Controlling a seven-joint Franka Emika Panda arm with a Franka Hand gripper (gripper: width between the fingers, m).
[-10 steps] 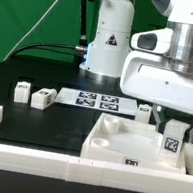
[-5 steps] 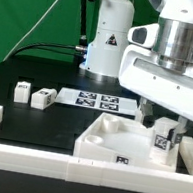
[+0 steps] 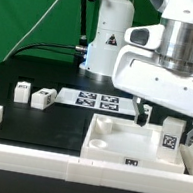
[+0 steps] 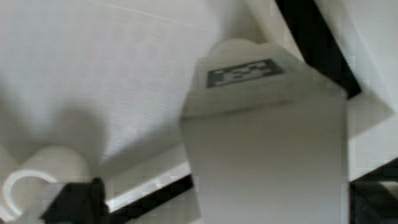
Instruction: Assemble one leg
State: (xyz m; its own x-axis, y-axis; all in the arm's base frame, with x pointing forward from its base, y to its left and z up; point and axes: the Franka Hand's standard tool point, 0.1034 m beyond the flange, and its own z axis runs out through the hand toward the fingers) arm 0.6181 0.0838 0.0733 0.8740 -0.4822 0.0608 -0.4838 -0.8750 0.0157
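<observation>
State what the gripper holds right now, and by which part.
Nothing. The gripper hangs over a leg standing in the tray-like part; the fingers are open on either side of it.

One leg (image 3: 170,137) stood upright at the exterior view's right, a chunky white block with its black-and-white square tag facing the camera, set in the tray-like part's right corner under the arm. In the wrist view this leg (image 4: 263,140) took up the centre-right of the frame, its tag near the far end.

Pincer (image 3: 170,120) vertical, fingers down
</observation>
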